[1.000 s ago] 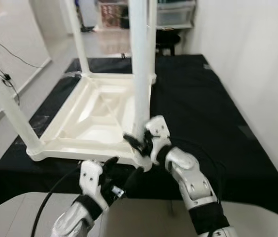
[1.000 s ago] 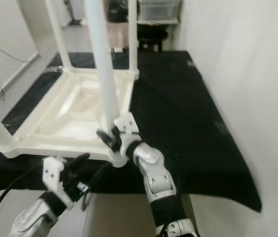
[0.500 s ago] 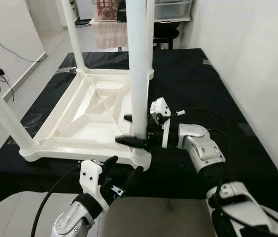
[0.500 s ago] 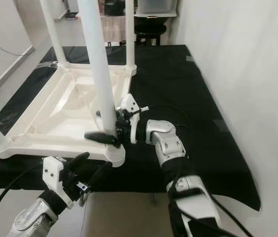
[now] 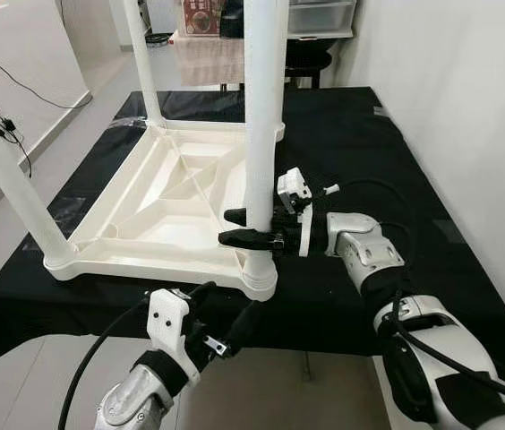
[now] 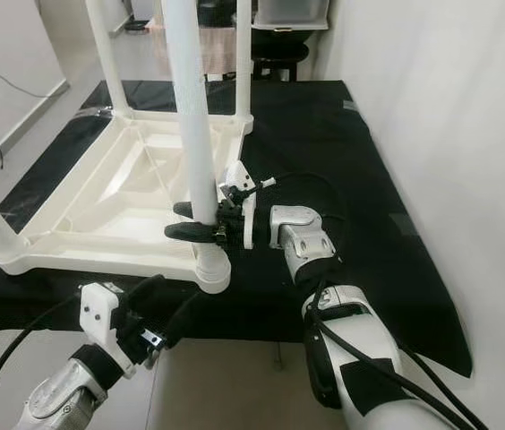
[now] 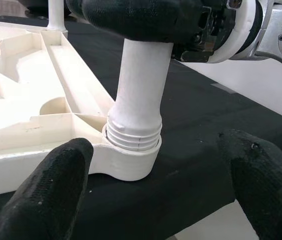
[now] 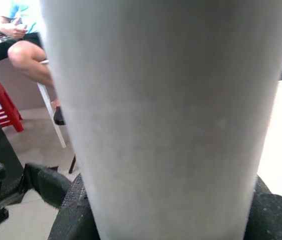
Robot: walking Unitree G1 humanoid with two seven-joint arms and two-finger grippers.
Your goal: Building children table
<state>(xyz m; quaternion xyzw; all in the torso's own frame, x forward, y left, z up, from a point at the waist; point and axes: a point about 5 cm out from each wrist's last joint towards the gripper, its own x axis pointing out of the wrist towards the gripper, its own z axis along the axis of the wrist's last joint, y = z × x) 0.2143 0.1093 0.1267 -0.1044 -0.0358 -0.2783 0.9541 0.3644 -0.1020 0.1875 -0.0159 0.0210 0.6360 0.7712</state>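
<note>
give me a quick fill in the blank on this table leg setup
The right gripper grips the near white ____ just above its socket.
The upturned table top rests on a ____ cloth.
The left gripper hangs below the table's near corner with its fingers ____.

Missing words: leg; black; open

A black cloth point(image 5: 351, 143) covered the work surface against a plain white wall point(image 5: 449, 98). Pale floor point(image 5: 64, 134) ran left, cables point(image 5: 2, 90) trailing; a dark stool point(image 5: 306, 63) stood beyond
</note>
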